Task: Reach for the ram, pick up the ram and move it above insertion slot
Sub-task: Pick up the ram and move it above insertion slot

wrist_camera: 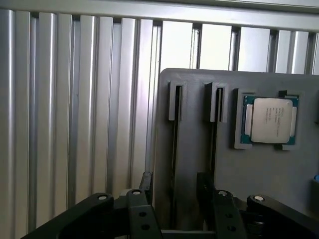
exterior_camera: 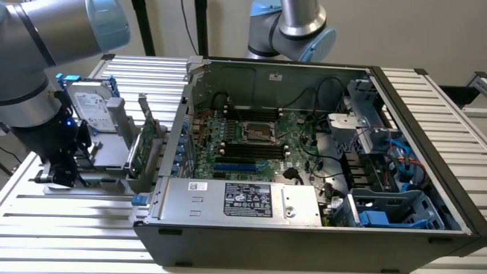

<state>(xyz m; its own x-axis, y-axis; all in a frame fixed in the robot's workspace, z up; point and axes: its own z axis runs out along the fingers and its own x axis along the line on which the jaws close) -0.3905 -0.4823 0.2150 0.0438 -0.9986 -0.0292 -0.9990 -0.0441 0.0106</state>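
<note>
The hand [wrist_camera: 174,180] hangs released, fingers [wrist_camera: 145,185] straddling the ram [wrist_camera: 174,144], which stands on edge in the grey holder's [wrist_camera: 194,94] slot, both faces free for gripping; beyond, a processor [wrist_camera: 269,119] lies in its recess; the slatted counter [wrist_camera: 75,99] carries all.

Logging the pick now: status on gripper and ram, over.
Gripper open, low over the gray holder. Ram edge-on in its slot between the fingers, not gripped. No obstruction seen.
</note>
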